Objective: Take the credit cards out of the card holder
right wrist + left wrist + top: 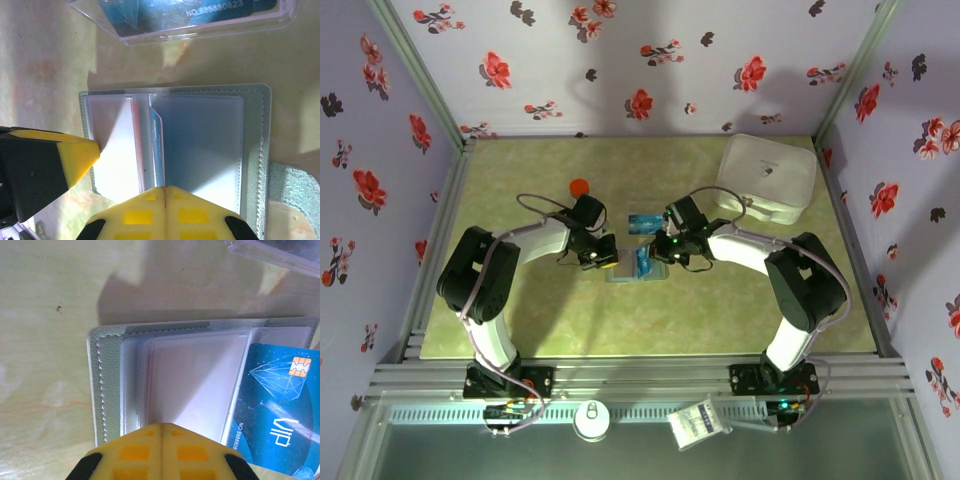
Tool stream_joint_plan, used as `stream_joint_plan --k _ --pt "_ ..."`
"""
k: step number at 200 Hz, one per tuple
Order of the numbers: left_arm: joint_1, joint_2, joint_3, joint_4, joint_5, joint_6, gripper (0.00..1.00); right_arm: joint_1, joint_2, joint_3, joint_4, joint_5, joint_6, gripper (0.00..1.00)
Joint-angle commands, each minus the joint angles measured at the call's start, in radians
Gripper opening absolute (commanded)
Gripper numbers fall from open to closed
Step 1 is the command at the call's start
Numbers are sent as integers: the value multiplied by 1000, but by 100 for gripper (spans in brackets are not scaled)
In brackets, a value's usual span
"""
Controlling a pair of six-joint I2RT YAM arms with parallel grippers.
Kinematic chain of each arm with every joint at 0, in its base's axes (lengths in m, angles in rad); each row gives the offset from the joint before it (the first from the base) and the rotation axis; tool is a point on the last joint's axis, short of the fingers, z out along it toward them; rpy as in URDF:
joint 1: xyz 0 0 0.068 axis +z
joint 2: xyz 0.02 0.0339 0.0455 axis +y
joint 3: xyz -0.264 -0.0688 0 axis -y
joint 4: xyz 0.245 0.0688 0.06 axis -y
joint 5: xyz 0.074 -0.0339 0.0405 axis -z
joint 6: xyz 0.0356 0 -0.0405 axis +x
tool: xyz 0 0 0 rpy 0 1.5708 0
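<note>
The grey-blue card holder (255, 150) lies open on the table, clear sleeves up; in the top view the card holder (628, 274) sits between both arms. My right gripper (165, 188) is shut on the light blue credit card (157, 142), which stands on edge over the holder's fold. The left wrist view shows that card's (272, 405) printed face. A thin red card edge (135, 135) shows in the left sleeve. My left gripper (162, 425) is shut, its tips pressing on the left panel's clear sleeve (195, 380). One of its fingers (75, 155) shows in the right wrist view.
A clear plastic box (190, 20) with another blue card in it lies just beyond the holder. An orange-capped bottle (579, 187) stands at the back left and a large white lidded container (767, 178) at the back right. A teal pad (295, 195) lies beside the holder.
</note>
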Motion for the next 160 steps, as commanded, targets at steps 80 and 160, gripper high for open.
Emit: stream_joint_plan --k 80,160 --pt "33 -75 -45 -65 -96 28 12 54 55 106 -113 80 -38 6" --pt "36 -22 -63 -35 -67 37 5 72 77 127 -123 83 -25 15"
